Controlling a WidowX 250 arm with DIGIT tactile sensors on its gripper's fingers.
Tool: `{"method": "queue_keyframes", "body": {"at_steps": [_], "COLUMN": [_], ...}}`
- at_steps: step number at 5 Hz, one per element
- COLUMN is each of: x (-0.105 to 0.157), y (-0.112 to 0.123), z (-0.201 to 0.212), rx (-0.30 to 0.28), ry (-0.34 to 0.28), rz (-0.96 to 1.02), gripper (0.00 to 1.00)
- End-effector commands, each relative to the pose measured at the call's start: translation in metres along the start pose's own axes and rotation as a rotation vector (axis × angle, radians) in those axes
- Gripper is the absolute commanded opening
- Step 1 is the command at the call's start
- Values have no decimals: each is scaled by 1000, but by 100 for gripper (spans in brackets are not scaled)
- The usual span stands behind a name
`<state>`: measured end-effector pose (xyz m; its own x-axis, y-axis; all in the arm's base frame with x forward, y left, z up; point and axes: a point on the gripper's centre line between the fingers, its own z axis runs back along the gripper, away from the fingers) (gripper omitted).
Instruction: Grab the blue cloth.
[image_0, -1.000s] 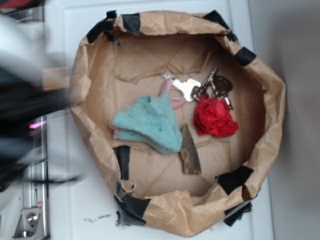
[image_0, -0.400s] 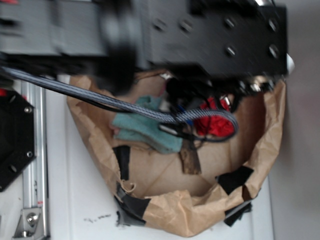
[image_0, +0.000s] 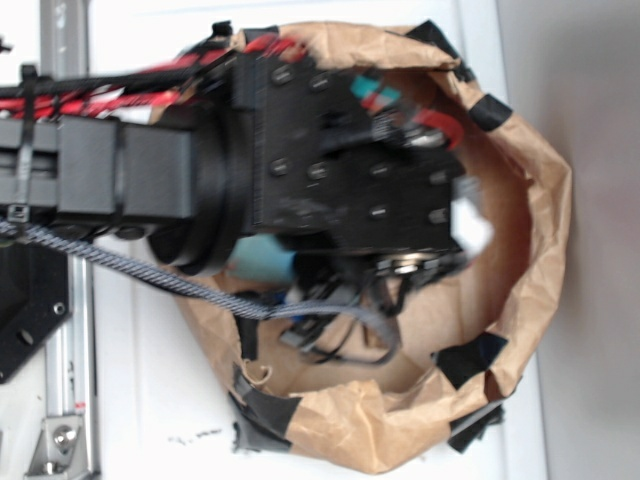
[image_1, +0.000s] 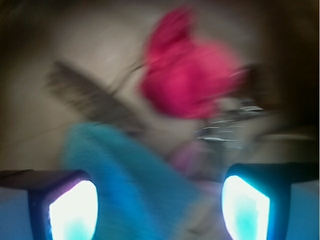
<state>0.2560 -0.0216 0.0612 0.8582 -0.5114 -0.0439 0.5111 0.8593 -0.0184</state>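
Since the previous exterior frames, the arm has swung from the left margin to a position over the paper enclosure, now covering most of its interior and hiding nearly all of the contents seen before. Wrist view, motion-blurred: the jaws (image_1: 159, 207) are standing apart, released, gripping nothing, with the two glowing pads (image_1: 73, 211) sitting at the lower left and lower right corners. Between them, the blue cloth (image_1: 125, 175) is spreading from the middle left toward the bottom centre, lying under the gap between the pads. Beyond it, the red cloth wad (image_1: 187, 77) is resting in the upper centre, with a bunch of metal keys (image_1: 230, 120) just beside it on the right, and a dark, flat, elongated piece (image_1: 85, 95) is lying diagonally at the upper left, near the blue cloth's far edge; what it is made of cannot be told. Exterior view: the black arm body (image_0: 330, 160) is extending from the left, cables (image_0: 320, 320) are trailing below it, and only a small patch of the blue cloth (image_0: 262, 263) is showing under its lower edge. The crumpled brown paper wall (image_0: 540, 210), patched with black tape, is ringing the scene on a white surface (image_0: 150, 400).
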Motion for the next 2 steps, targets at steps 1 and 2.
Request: {"method": "queue_keyframes", "body": {"at_steps": [1, 2], "x": [-8, -7], "y": [-23, -19], "z": [-8, -33], "rx": [-5, -14], "ry": [-26, 8], "rz": [-36, -52], "gripper": [100, 0]}}
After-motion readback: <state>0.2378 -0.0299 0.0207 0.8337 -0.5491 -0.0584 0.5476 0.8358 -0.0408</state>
